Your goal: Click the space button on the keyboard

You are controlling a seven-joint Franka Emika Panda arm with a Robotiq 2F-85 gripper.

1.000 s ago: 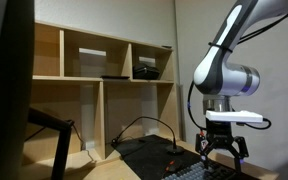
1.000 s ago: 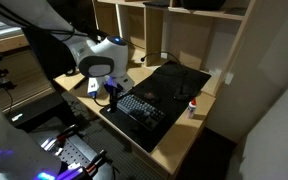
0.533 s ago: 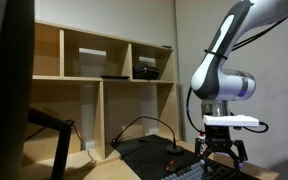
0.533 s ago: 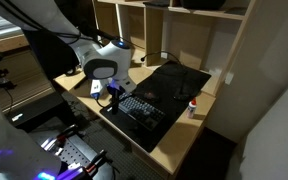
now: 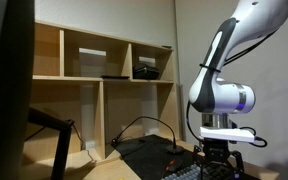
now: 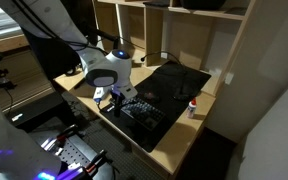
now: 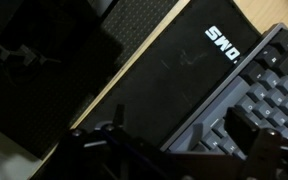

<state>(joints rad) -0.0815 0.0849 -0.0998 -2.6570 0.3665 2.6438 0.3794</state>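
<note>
The gripper (image 5: 218, 168) is held spread open over the keyboard (image 7: 272, 92); a black box (image 5: 147, 71) is seen in a shelf (image 5: 100, 105) compartment.

Keyboard (image 7: 274, 95) matt dark plastic; mat (image 7: 174, 80) smooth matt black; desk (image 6: 179, 132) pale wood.

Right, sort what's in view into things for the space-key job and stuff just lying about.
For the job:
keyboard
pincer

Just lying about:
black desk mat
small white-and-red item on the desk
black box on the shelf
cables
</note>
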